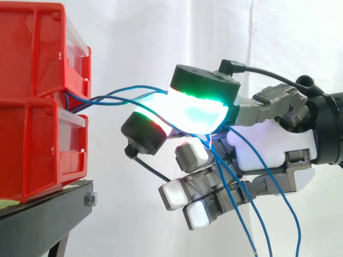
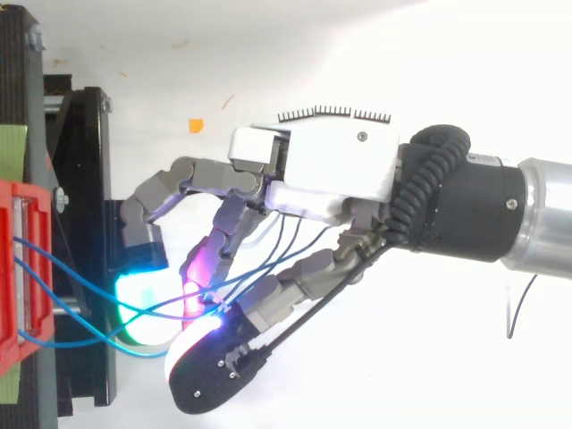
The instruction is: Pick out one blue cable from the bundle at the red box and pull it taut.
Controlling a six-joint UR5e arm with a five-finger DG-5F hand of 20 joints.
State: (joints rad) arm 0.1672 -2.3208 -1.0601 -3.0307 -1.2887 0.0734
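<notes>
Pinching blue cables (image 1: pixel 99 98), the hand (image 1: pixel 268 147) hides which strand its pads (image 1: pixel 198 110) hold.

You have bright, even light in both views. In the side view the white curtain (image 1: pixel 134 32) is nearly blown out and carries no clear shadows, while the underside of the black stand (image 1: pixel 37 230) falls dark. The hand (image 1: pixel 268 144) glows green and cyan at its pads (image 1: pixel 198 110), bleaching to white glare where they pinch a blue cable (image 1: pixel 99 98). From above, magenta light spills onto the fingers (image 2: pixel 207 259), and the red bins (image 2: pixel 22 268) are evenly lit.
</notes>
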